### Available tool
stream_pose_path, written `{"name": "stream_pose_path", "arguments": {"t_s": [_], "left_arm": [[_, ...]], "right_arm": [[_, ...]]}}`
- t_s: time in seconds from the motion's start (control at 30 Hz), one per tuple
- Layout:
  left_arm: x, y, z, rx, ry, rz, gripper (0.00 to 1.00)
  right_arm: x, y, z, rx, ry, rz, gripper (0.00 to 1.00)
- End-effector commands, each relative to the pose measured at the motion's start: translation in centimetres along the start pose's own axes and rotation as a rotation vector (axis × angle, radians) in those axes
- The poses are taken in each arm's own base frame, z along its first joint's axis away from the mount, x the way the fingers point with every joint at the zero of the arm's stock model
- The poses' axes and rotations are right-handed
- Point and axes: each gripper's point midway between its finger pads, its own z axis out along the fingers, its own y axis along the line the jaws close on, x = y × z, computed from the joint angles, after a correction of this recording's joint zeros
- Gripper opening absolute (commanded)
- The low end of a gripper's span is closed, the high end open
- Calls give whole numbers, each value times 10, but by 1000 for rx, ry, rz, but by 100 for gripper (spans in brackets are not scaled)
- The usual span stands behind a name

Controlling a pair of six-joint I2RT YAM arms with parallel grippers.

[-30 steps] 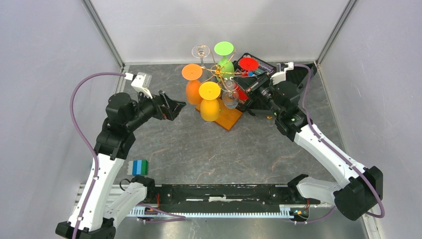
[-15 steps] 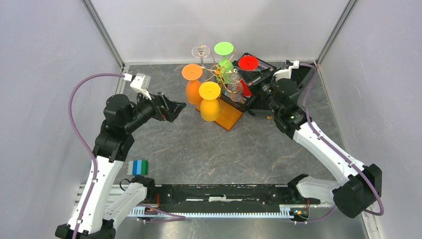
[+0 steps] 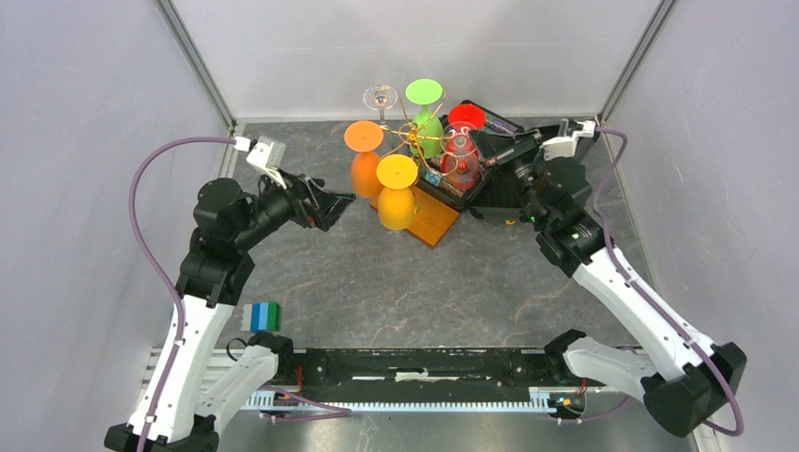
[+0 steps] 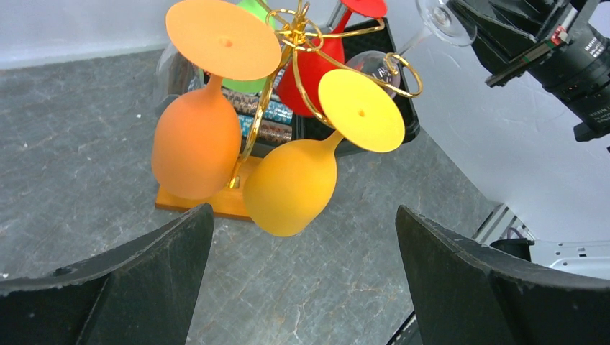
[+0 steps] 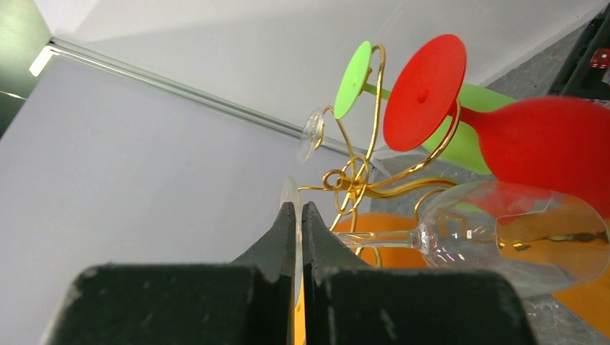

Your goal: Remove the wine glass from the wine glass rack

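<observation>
The gold wire wine glass rack [image 3: 412, 137] stands on its orange-brown base [image 3: 436, 224] at the back of the table. Orange [image 3: 364, 168], yellow [image 3: 398, 198], green [image 3: 429, 127] and red [image 5: 554, 144] glasses hang on it upside down. My right gripper [image 3: 499, 158] is shut on the foot of a clear wine glass [image 5: 518, 244], which is upside down just right of the rack's arms, over the black case. Whether its stem touches the wire I cannot tell. My left gripper [image 3: 334, 201] stands open left of the rack, holding nothing, facing the orange and yellow glasses [image 4: 291, 187].
A second clear glass [image 3: 381, 97] hangs at the rack's back left. The black case [image 3: 490, 193] with coloured contents sits right of the rack, under my right wrist. A blue-green block [image 3: 265, 316] lies near the left arm's base. Grey walls enclose the table.
My right gripper has carried the clear glass back and to the right, from the rack's front right arm to over the black case. The left arm has barely moved.
</observation>
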Motion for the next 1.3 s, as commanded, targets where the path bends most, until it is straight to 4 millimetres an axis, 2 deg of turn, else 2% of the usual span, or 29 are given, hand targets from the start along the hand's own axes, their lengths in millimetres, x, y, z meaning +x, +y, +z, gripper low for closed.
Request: {"name": "stream_pose_path", "arguments": {"t_s": [0.0,0.1,0.2,0.23,0.27,0.37,0.53,0.7,0.87,0.97,1.07,1.17,1.27], "left_arm": [[-19,-13,-3,59,-101,2,100],[-32,-26,-5,129,-186,0,100],[-48,-53,0,289,-221,11,100],[-47,-60,5,350,-198,6,100],[-47,-69,8,406,-180,2,100],[-39,-89,26,496,-135,0,100],[-9,-154,37,727,-104,223,99],[8,-191,54,842,-146,431,99],[16,-218,68,937,-250,533,99],[21,-229,82,965,-264,543,98],[26,-225,100,919,-250,522,96],[25,-216,105,850,-280,495,94],[23,-217,99,859,-299,475,90]], "right_arm": [[-15,12,-24,-22,-39,57,0],[-19,7,-41,-10,-47,68,0],[-25,19,-62,-49,-38,47,0],[-29,23,-71,-63,-46,43,0],[-29,18,-77,-45,-42,40,0],[-35,18,-98,-55,-50,51,0],[-27,28,-120,-115,15,86,0],[-7,45,-135,-205,148,156,0],[8,56,-146,-269,253,220,0],[18,62,-147,-286,322,240,0],[22,68,-145,-295,348,240,0],[20,70,-144,-304,344,244,0],[21,69,-141,-301,344,245,0]]}}
